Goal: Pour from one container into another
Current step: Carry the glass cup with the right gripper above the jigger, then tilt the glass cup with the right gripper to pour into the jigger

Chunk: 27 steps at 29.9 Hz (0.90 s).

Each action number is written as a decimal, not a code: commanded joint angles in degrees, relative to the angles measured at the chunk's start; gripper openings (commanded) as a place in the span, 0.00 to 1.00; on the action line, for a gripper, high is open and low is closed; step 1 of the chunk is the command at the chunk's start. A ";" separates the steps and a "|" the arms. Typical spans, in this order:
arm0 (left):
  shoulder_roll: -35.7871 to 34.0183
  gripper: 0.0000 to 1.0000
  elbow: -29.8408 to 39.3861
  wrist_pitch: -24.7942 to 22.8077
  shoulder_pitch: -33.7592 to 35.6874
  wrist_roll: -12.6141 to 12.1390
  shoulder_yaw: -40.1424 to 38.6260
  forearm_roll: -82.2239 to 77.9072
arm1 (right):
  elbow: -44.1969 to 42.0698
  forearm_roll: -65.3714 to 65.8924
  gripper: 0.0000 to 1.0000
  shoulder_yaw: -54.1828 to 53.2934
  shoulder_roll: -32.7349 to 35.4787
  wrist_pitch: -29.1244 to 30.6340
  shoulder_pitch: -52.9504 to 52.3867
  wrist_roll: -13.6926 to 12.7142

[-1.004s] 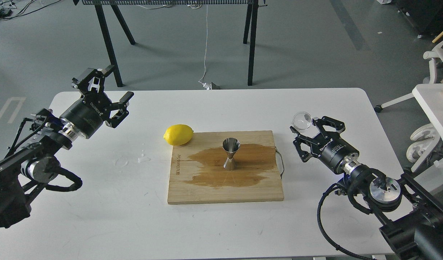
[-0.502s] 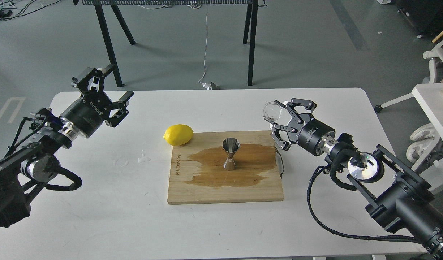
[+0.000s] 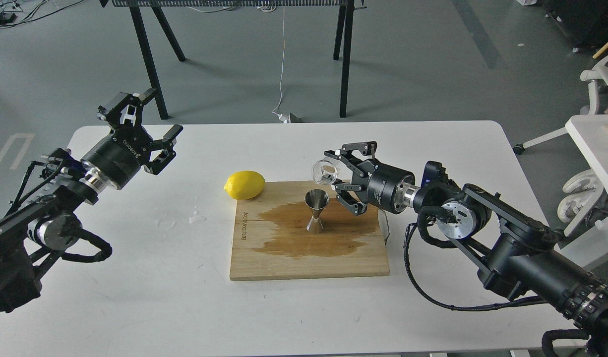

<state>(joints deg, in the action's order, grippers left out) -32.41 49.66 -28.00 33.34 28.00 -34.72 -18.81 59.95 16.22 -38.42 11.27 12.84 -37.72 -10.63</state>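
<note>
The clear cup point(image 3: 325, 172) is tipped on its side, mouth facing left, just above and slightly right of the steel jigger point(image 3: 316, 210). My right gripper point(image 3: 333, 171) is shut on the cup and reaches in from the right. The jigger stands upright in the middle of a wooden board point(image 3: 309, 258), inside a dark wet stain. My left gripper point(image 3: 152, 116) hangs open over the table's far left, holding nothing.
A yellow lemon point(image 3: 244, 184) lies at the board's back left corner. Small water drops point(image 3: 197, 216) dot the white table point(image 3: 135, 297) left of the board. A metal handle point(image 3: 386, 230) sticks out at the board's right edge.
My right arm has swung left with the cup, from the table's right side to just above the jigger, and the cup has tipped further over. The left arm has stayed still.
</note>
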 commanded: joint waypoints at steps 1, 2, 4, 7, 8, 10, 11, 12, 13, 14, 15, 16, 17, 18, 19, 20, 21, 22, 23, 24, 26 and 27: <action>-0.02 0.90 0.00 0.00 -0.03 0.00 0.00 0.00 | 0.26 0.12 0.40 2.38 0.24 -0.01 -1.47 -0.01; -0.02 0.90 0.00 0.00 -0.03 0.00 0.00 0.00 | 0.43 0.39 0.40 2.91 0.42 -0.01 -1.91 -0.01; -0.02 0.90 0.00 0.00 -0.03 0.00 0.00 -0.09 | 0.52 2.05 0.40 3.70 0.59 -0.01 -2.79 -0.01; -0.02 0.90 0.00 0.00 -0.03 0.00 0.00 0.00 | 0.35 5.21 0.40 5.28 0.68 -0.27 -4.37 -0.09; 0.07 0.90 0.00 0.00 -0.12 0.00 0.00 0.00 | 0.35 6.35 0.40 6.33 0.68 -0.71 -4.99 -0.09; 0.07 0.90 0.00 0.00 -0.03 0.00 0.00 0.00 | 0.35 7.68 0.41 8.44 0.86 -1.24 -6.13 -0.09; 0.07 0.90 0.00 0.00 -0.03 0.00 0.00 0.00 | 0.26 8.20 0.41 9.49 0.95 -1.68 -6.83 -0.09; 0.07 0.90 0.00 0.00 -0.03 0.00 0.00 0.00 | 0.26 8.38 0.41 10.37 1.21 -1.68 -7.45 -0.09; 0.07 0.90 0.00 0.00 -0.03 0.00 0.00 0.00 | 0.26 8.47 0.41 10.99 1.30 -1.68 -7.89 -0.09; -0.02 0.90 0.00 0.00 -0.03 0.00 0.00 0.00 | 0.26 8.47 0.41 11.52 1.30 -1.68 -8.24 -0.09; 0.07 0.90 -0.09 0.00 -0.03 0.00 0.00 -0.09 | 0.26 8.56 0.41 11.96 1.30 -1.68 -8.68 -0.09; 0.07 0.90 -0.09 0.00 -0.03 0.00 0.00 0.00 | 0.17 8.82 0.41 12.31 1.30 -1.68 -9.21 -0.09; 0.07 0.90 -0.09 0.00 -0.03 0.00 0.00 -0.09 | 0.17 9.17 0.41 12.67 1.30 -1.86 -9.73 -0.09; 0.07 0.90 -0.09 0.00 -0.03 0.00 0.00 0.00 | 0.17 9.70 0.41 13.19 1.30 -1.95 -10.17 -0.09; 0.07 0.90 -0.09 0.00 -0.03 0.00 0.00 0.00 | 0.08 10.14 0.41 13.63 1.30 -2.03 -10.53 -0.09; 0.07 0.90 -0.09 0.00 -0.03 0.00 0.00 0.00 | 0.08 10.49 0.41 14.24 1.30 -2.03 -11.05 -0.18; 0.07 0.90 -0.09 0.00 -0.03 0.00 0.00 -0.09 | 0.08 10.58 0.41 14.77 1.30 -2.12 -11.67 -0.18; 0.07 0.90 -0.09 0.00 -0.03 0.00 0.00 -0.09 | 0.00 10.50 0.41 15.30 1.30 -2.12 -12.19 -0.18; -0.02 0.90 -0.09 0.00 -0.03 0.00 0.00 0.00 | 0.00 10.58 0.41 15.91 1.39 -2.12 -12.72 -0.18; -0.02 0.90 -0.09 0.00 -0.03 0.00 0.00 0.00 | 0.00 10.58 0.41 16.53 1.39 -2.12 -13.16 -0.18; -0.02 0.90 -0.09 0.00 -0.03 0.00 0.00 -0.09 | 0.08 10.58 0.41 17.58 1.82 -2.12 -14.13 -0.18; -0.02 0.90 -0.09 0.00 -0.12 0.00 0.00 -0.09 | 0.08 10.58 0.41 18.29 2.17 -2.12 -14.74 -0.18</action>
<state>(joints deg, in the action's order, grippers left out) -32.35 49.57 -28.00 33.31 28.00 -34.72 -18.83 59.97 26.78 -21.85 12.79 10.74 -50.92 -10.82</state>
